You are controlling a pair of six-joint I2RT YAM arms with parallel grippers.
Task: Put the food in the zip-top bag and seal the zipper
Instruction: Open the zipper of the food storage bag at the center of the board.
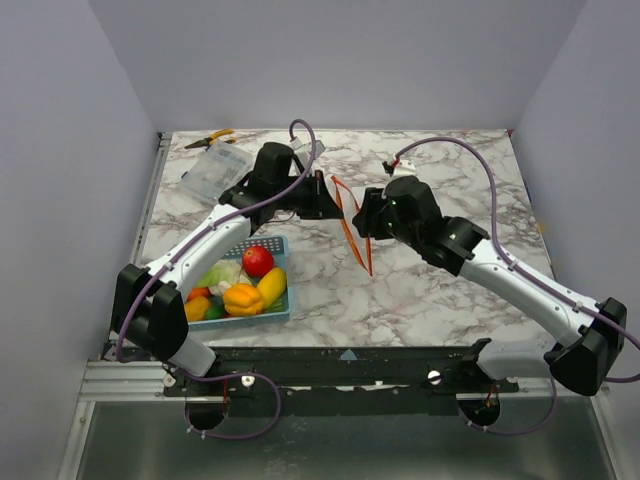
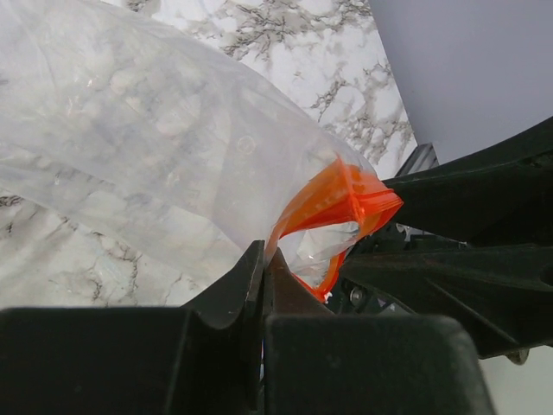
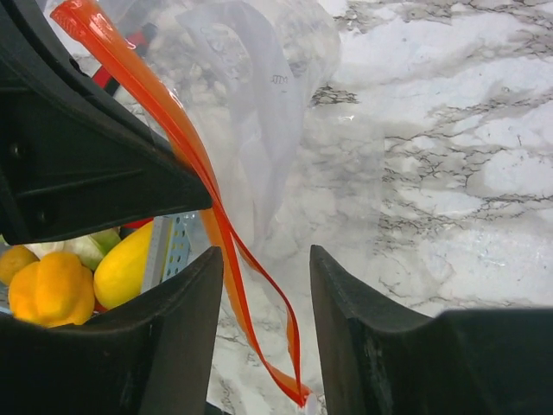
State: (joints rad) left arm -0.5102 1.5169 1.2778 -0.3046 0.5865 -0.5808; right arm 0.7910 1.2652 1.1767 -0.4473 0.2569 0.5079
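The zip-top bag [image 2: 130, 130] is clear and floppy and hangs above the table between both grippers. Its zipper [image 1: 352, 225] is an orange strip, gaping open. My left gripper [image 1: 322, 190] is shut on the zipper's left side, and in the left wrist view [image 2: 263, 252] its jaws pinch the strip [image 2: 337, 203]. My right gripper [image 1: 362, 228] is open; in the right wrist view [image 3: 266, 290] the zipper [image 3: 229, 251] hangs between its fingers [image 3: 177, 324], close to the left one. The food lies in the blue basket [image 1: 282, 308]: red tomato [image 1: 258, 260], yellow pepper [image 1: 243, 297], plump yellow fruit, cauliflower [image 1: 225, 273].
A rigid clear plastic box [image 1: 215, 170] lies at the far left of the table, with a yellow-handled tool [image 1: 210, 138] behind it. The two grippers are close together mid-table. The basket's edge [image 3: 177, 246], pepper [image 3: 47, 290] and plump yellow fruit show in the right wrist view.
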